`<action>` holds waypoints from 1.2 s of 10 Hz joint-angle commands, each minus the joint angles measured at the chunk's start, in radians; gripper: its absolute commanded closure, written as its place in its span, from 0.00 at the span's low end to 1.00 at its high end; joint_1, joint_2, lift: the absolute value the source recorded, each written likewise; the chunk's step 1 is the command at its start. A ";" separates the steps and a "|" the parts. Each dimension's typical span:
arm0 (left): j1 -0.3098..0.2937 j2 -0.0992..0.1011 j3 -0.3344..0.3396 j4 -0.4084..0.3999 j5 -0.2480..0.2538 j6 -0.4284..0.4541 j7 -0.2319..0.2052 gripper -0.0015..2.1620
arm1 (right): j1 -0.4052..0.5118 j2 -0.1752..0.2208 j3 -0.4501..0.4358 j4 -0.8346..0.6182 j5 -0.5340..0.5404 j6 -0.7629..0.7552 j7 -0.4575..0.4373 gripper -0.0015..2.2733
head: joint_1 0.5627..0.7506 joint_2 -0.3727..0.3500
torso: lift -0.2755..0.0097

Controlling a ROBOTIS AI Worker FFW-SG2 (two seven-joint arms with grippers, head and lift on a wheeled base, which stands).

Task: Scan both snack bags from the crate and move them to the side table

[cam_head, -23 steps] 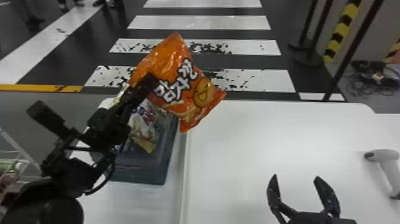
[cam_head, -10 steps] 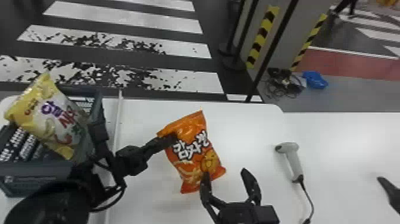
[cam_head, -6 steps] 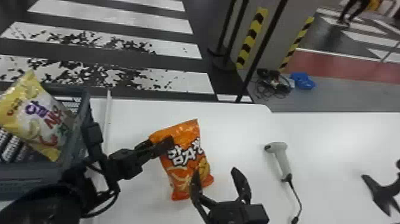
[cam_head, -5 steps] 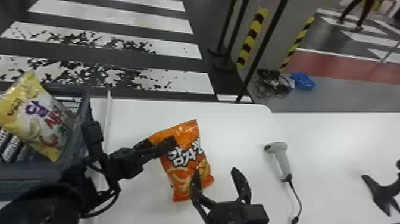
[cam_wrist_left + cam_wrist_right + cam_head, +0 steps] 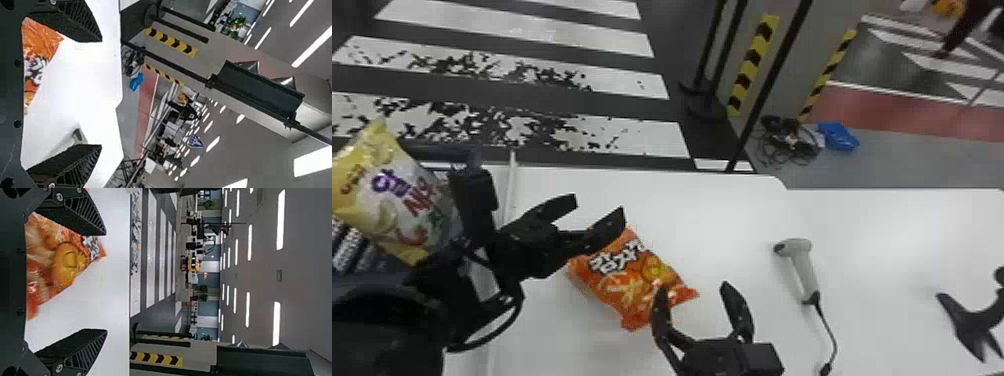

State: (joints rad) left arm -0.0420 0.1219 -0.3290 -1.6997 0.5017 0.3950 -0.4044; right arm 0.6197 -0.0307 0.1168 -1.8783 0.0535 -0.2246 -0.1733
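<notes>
Falling printed side up above the white table (image 5: 732, 215), the orange snack bag (image 5: 632, 280) is the mark for everything else in the head view. The left gripper (image 5: 598, 205) is at the bag's upper left edge, its fingers wide apart, one of them overlapping that edge in the view. The right gripper (image 5: 693, 287) is at the bag's lower right corner, also wide, with one finger in front of the corner. Well to the left of the bag is the dark crate (image 5: 452, 156), where the yellow and white snack bag (image 5: 397, 195) sits tilted. Well to the right of the bag is the scanner (image 5: 802, 255), its cord trailing.

In the left wrist view, the left gripper has nothing between its tips; the orange bag is beside one finger, and part of the scanner shows near the other.

In the right wrist view, the right gripper is spread too, one finger by the orange bag, the other apart from it over bare table.
</notes>
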 commanded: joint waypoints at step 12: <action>0.556 0.211 0.344 -0.466 -0.239 -0.500 0.248 0.01 | -0.086 -0.009 -0.092 -0.197 -0.195 0.497 0.178 0.05 | 0.70 0.49 | 0.62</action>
State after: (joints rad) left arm 0.4932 0.3312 0.0057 -2.1672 0.2566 -0.0867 -0.1559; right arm 0.5410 -0.0394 0.0410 -2.0567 -0.1092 0.2046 0.0034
